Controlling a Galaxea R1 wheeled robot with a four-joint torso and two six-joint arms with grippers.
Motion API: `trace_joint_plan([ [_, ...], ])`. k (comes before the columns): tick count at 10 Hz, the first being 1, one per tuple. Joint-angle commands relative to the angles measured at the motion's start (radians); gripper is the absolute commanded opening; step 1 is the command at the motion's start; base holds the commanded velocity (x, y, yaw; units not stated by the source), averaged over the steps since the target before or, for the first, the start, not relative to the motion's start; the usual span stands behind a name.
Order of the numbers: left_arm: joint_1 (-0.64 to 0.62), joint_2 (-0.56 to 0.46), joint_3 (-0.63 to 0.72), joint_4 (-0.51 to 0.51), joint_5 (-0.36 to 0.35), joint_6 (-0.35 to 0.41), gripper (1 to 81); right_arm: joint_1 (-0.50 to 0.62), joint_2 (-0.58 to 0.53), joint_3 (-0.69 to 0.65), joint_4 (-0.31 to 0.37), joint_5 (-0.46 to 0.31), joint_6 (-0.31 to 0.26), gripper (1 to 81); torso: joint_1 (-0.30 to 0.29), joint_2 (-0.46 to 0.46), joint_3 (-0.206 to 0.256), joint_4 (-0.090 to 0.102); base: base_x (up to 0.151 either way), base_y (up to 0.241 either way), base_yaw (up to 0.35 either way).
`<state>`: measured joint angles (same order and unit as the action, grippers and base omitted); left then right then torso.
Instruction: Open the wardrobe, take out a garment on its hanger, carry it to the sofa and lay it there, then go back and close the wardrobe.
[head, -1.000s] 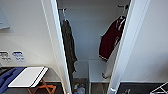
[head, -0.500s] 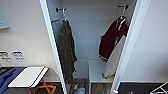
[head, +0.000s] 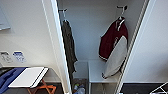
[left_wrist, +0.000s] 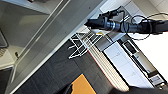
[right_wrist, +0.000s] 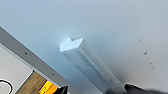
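Near: folding counter (head: 28, 77) with blue cloth (head: 7, 78); beyond, wardrobe (head: 58, 50) standing open, olive-brown garment (head: 68, 47) hung left, maroon jacket (head: 113, 43) on its hanger right above the inner shelf (head: 96, 71); claw states cannot be told.

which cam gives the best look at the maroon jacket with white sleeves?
Head view. The maroon varsity jacket with white sleeves hangs on its hanger at the right inside the open white wardrobe, seen from collar to hem. The left wrist view shows a wardrobe door panel and dark floor instead; the right wrist view shows a white surface with a handle.
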<state>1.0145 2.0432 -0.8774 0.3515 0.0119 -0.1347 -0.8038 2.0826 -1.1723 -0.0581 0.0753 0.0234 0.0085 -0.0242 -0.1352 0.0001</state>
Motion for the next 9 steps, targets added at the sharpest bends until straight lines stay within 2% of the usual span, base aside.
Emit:
trace_joint_plan([
  [1, -0.084, -0.061, 0.028, 0.018, -0.013, 0.003, 81.1, 0.036, -0.010, 0.076, 0.011, -0.181, 0.036, 81.1, 0.000, 0.000, 0.000, 0.000, 0.000, 0.000, 0.000],
  [5, -0.049, -0.075, 0.012, 0.024, -0.030, 0.003, 81.1, 0.030, -0.054, 0.048, 0.012, -0.180, 0.042, 81.1, 0.000, 0.000, 0.000, 0.000, 0.000, 0.000, 0.000],
  [9, 0.013, -0.083, -0.064, 0.038, -0.056, 0.001, 81.1, 0.016, -0.092, 0.008, 0.015, -0.172, 0.047, 81.1, -0.002, -0.001, 0.000, 0.000, 0.000, 0.000, 0.000],
])
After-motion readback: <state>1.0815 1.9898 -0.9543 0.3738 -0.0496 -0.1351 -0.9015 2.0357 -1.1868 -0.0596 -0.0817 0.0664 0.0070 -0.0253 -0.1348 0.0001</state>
